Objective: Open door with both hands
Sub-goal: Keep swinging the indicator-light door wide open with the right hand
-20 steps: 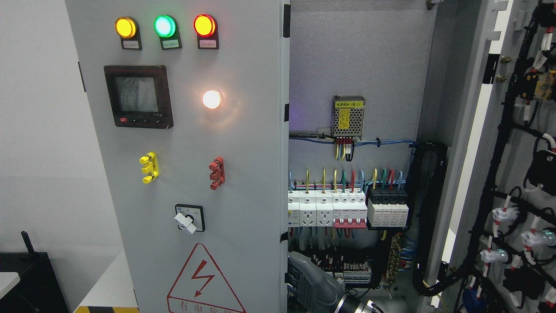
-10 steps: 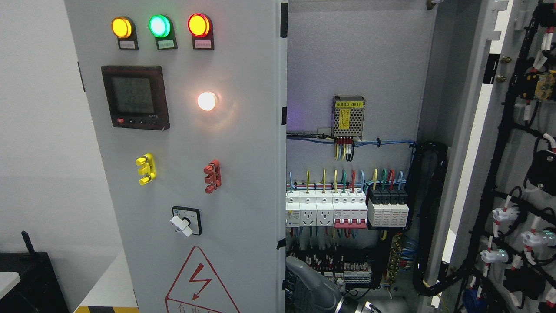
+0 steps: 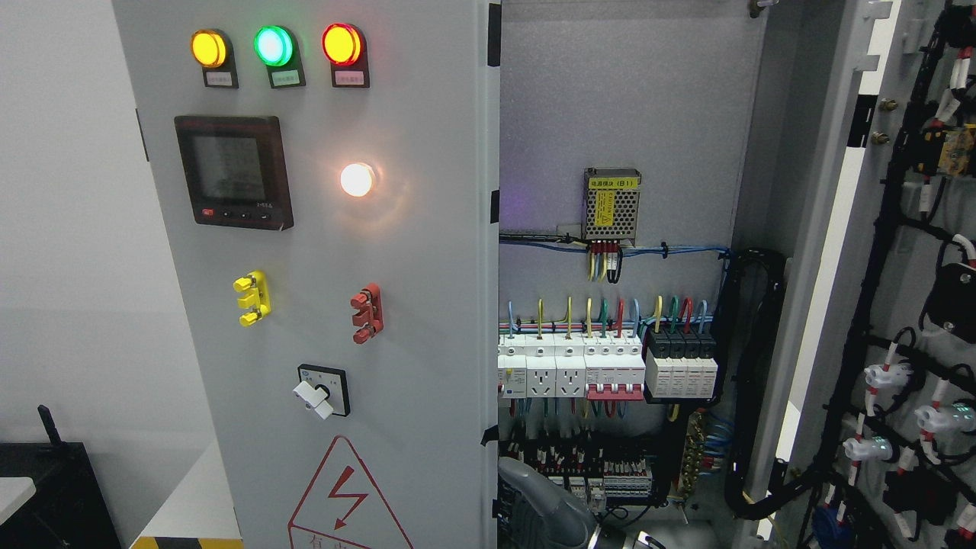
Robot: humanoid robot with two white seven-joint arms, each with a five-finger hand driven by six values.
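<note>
The grey left door (image 3: 412,305) of the electrical cabinet stands partly open. It carries three lamps, a meter (image 3: 232,171), a rotary switch (image 3: 320,390) and a red warning triangle. The right door (image 3: 900,305) is swung wide open at the picture's right and shows its wired inner face. My right hand (image 3: 543,499), grey, rises from the bottom edge just right of the middle. It sits against the free edge (image 3: 488,427) of the left door, low down, and is partly hidden by that edge. My left arm does not show.
Inside the cabinet sit a row of breakers (image 3: 606,374), a mesh power supply (image 3: 611,196) and black cable bundles (image 3: 751,381). A black box (image 3: 46,488) and a white ledge (image 3: 187,496) with hazard striping stand at the lower left, before a white wall.
The left door has swung a little further open, its free edge and panel parts shifting leftward. My right hand has moved left with the edge, and more of the breaker row shows.
</note>
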